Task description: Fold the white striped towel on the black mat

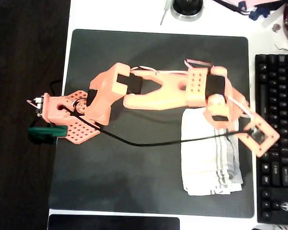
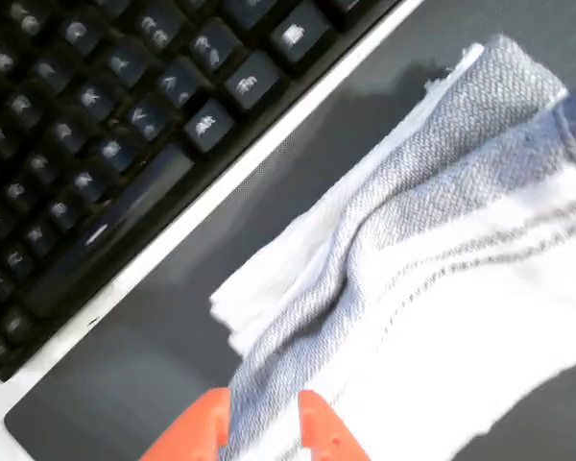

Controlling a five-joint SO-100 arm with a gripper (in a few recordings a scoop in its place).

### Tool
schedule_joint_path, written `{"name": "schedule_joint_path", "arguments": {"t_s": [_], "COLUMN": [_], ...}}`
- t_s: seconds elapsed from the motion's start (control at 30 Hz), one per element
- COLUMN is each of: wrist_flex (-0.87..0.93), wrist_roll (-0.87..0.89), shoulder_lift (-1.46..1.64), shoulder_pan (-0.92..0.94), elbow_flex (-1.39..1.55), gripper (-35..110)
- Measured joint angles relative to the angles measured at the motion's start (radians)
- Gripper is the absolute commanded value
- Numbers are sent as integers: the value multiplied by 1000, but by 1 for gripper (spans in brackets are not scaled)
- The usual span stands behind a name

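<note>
White soft striped towel lies bunched on the big black mat, near the black keyboard. My orange jaws are apart over its edge. I think I'm mid-fold; next I must pinch and pull it across.

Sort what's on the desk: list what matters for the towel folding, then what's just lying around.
Job: towel, mat, tool with its tips at the towel's edge.
Lying about: keyboard, black cable across the mat, round black thing above the mat.
</note>
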Motion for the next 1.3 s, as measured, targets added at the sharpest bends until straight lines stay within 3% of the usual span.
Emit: {"name": "schedule_joint_path", "arguments": {"t_s": [0.23,0.97,1.3], "wrist_flex": [110,-253,-106], "wrist_roll": [-97,-146,-149], "shoulder_lift": [37,-256,-227], "shoulder_pan": [-38,-71,-44], "elbow_flex": [9,101,-28], "gripper": [9,7,8]}}
